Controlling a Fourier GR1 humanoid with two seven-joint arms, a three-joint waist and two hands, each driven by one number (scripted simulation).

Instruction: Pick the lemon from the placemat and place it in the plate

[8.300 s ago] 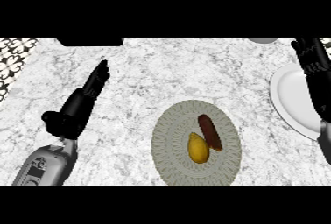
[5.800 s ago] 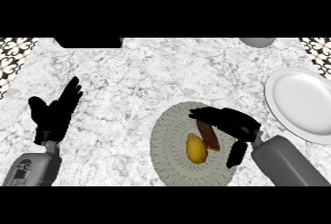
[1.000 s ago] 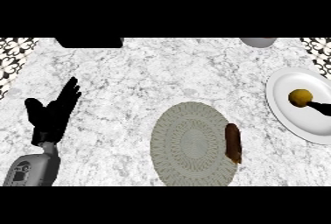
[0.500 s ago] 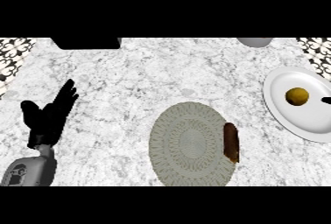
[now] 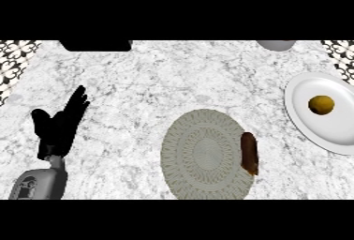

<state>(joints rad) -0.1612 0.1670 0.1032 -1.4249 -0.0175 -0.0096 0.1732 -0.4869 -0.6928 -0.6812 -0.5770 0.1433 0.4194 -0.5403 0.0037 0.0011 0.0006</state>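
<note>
Resting lemon: small round yellow lemon (image 5: 321, 104) on the white oval plate (image 5: 311, 130), well apart from the hand.
Left hand (image 5: 61, 123): black, fingers straight and apart, at the marble bench's (image 5: 152, 84) left.

single head view, steeply downward, over marble counter (image 5: 173, 79)

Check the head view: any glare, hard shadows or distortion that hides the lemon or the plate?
Head view: even light, no glare; lemon reads clearly on the white plate, which looks stretched and is cut by the right edge; no hard shadows.
</note>
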